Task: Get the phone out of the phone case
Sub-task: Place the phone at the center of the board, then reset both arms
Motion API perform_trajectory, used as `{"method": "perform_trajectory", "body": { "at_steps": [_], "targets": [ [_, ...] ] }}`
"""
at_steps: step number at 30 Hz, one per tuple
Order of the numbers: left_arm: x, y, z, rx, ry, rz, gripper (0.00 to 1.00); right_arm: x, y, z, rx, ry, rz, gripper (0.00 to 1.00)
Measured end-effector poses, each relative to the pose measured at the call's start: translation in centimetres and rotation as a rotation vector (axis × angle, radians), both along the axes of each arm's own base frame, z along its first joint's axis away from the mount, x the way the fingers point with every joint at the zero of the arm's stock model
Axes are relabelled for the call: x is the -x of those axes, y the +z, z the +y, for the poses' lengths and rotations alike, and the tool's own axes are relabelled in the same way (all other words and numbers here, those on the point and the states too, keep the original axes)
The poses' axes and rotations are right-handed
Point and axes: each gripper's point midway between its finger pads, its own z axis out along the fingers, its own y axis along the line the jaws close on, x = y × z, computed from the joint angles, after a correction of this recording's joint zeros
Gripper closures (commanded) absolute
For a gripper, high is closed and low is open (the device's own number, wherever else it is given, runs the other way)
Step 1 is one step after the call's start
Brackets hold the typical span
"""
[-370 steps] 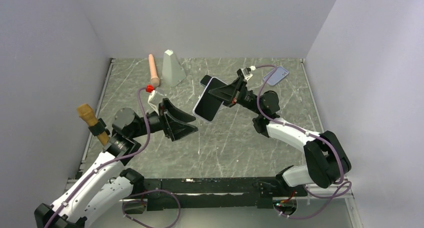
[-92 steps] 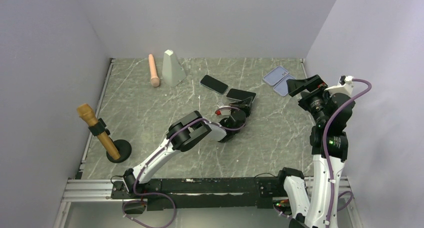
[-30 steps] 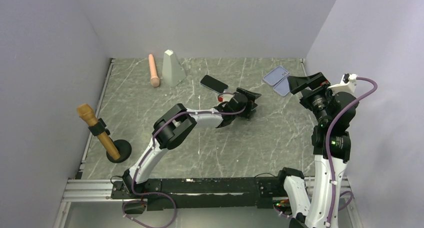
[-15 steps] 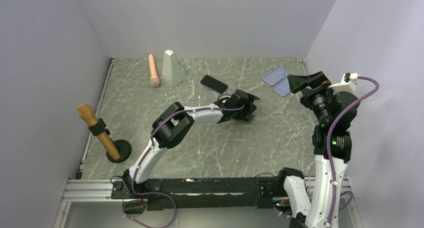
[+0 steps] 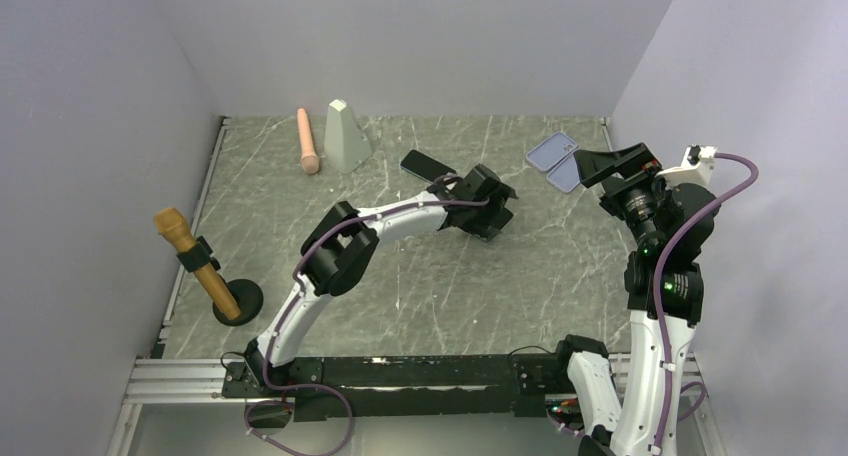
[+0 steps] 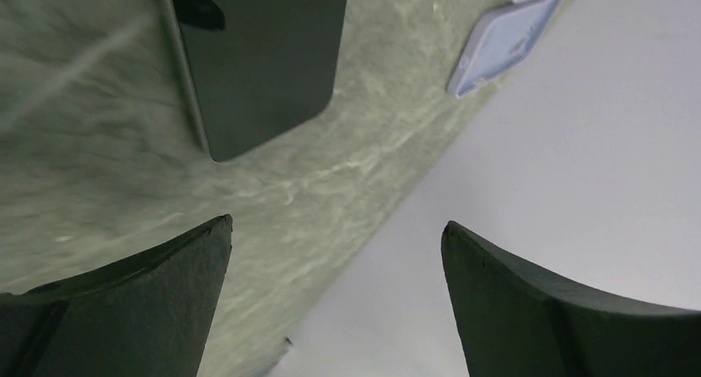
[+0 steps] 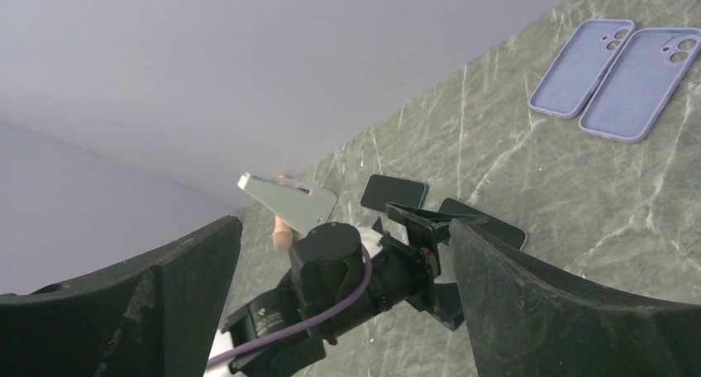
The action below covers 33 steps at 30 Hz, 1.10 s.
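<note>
Currently the dark phone (image 6: 264,63) is lying flat and bare on the marble table (image 5: 560,266), out of any case, showing a glossy dark face with a blacker patch near one corner. It is sitting near the middle of the table, right below the left gripper (image 6: 335,224), whose jaws are standing wide apart and holding nothing. The left wrist view is cutting off the phone's far end, and from overhead the gripper is covering nearly all of it, but the fingers are above it, not touching it. A second phone (image 5: 428,166), also dark and bare, is lying just beside it toward the back. Toward the back right corner a lavender case (image 7: 583,67) and a second lavender case (image 7: 641,83) are lying side by side, hollow side up and empty; from overhead the raised right arm is hiding part of one. The right gripper (image 7: 345,222) is hanging high at the right side, jaws spread fully and empty. At the back left a grey wedge block (image 5: 345,136) and a pink cylinder (image 5: 307,141) are resting near each other, and a wooden-handled tool (image 5: 185,241) is leaning out of a black round base (image 5: 240,301) at the left edge.
</note>
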Motion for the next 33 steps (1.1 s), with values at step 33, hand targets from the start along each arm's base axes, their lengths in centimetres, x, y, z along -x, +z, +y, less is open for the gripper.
{"method": "perform_trajectory", "body": {
  "at_steps": [33],
  "targets": [
    [13.5, 41.3, 41.9, -1.091, -0.068, -1.423, 0.01, -2.2, -2.4, -0.1, 0.293, 0.184, 0.181, 0.00]
  ]
}}
